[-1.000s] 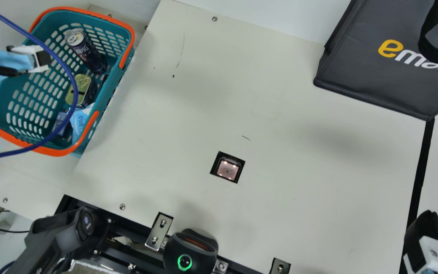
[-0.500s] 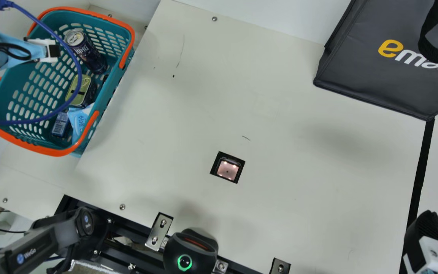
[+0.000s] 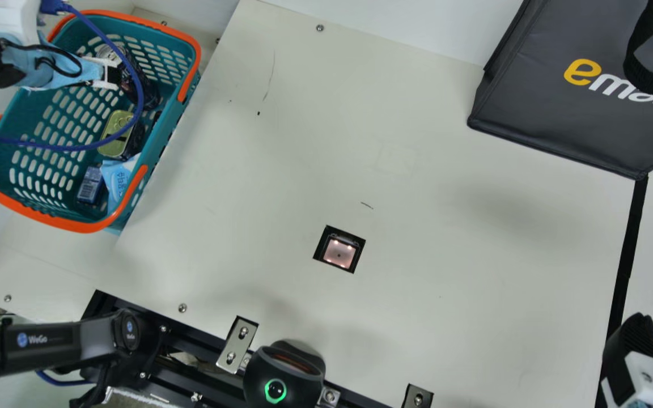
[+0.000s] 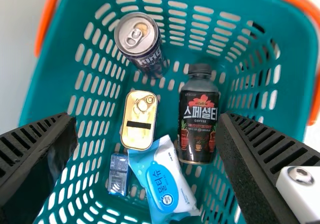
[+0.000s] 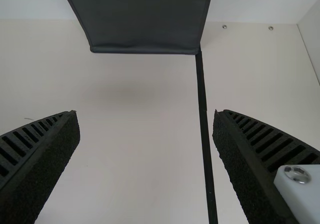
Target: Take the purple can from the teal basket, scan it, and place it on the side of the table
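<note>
Main view: basket [image 3: 77, 226], left gripper [image 3: 113, 75] above it, can [image 4: 150, 61] inside

The cream table [image 3: 445, 238] takes up most of what I see from here. My bag [image 3: 564, 124], dark grey with black straps, stands toward the table's far right. At the left edge sits the teal basket with its orange handles. A blue cable [image 3: 66, 147] loops across it in the main view.

I have the left gripper over the basket, fingers [image 4: 35, 159] spread apart and grasping nothing. The right gripper [image 3: 635, 334] is near the black strip [image 3: 624, 266] at the right of the table, parted as well and holding nothing. At the table's near edge I can see a black device [image 3: 284, 377] with a green ring light.

In the left wrist view, the dark bottle [image 4: 200, 119] comes next in size, a blue and white pouch [image 4: 167, 181] just beside it. The can I'm after is in the basket, pull-tab end up, near the tin [image 4: 140, 120] and below my left gripper. A lit window [image 3: 339, 252] is set into the table. Smallest is the blue box [image 4: 118, 175] beside the pouch.
</note>
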`<state>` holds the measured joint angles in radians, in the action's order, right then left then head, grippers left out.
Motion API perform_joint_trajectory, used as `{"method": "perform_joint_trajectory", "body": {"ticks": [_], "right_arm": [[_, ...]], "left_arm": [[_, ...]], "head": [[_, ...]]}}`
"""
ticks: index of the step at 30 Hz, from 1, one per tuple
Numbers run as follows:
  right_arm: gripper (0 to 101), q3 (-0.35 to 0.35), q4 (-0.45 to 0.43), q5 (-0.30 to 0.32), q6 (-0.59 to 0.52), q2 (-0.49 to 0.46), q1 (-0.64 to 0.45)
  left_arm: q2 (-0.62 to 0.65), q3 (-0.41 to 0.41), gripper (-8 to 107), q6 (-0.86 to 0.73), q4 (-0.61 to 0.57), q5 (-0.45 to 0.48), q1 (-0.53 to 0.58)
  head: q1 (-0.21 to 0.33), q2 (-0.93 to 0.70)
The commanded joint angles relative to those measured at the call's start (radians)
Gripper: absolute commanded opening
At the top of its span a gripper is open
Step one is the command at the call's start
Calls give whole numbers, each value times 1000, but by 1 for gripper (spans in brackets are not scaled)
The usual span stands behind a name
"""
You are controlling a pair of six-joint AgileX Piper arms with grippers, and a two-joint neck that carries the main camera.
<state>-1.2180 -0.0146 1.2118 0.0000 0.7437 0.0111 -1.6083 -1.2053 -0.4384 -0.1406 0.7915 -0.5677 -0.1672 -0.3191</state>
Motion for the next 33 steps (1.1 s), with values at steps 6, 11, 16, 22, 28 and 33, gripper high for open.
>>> {"method": "perform_joint_trajectory", "body": {"ticks": [6, 11, 16, 22, 28, 33], "right_arm": [[95, 0, 0, 0, 0, 0, 0], [95, 0, 0, 0, 0, 0, 0], [95, 0, 0, 0, 0, 0, 0], [95, 0, 0, 0, 0, 0, 0], [95, 0, 0, 0, 0, 0, 0], [95, 0, 0, 0, 0, 0, 0]], "left_arm": [[-92, -13, 90, 14, 29, -11, 18], [-137, -8, 90, 52, 46, -44, 30], [-167, 11, 90, 133, 56, -105, 38], [-188, 44, 90, 266, 59, -188, 49], [-197, 84, 90, 396, 68, -280, 68], [-213, 103, 90, 494, 93, -335, 81]], "head": [[29, -2], [29, -2], [29, -2], [29, -2], [29, -2], [29, -2]]}}
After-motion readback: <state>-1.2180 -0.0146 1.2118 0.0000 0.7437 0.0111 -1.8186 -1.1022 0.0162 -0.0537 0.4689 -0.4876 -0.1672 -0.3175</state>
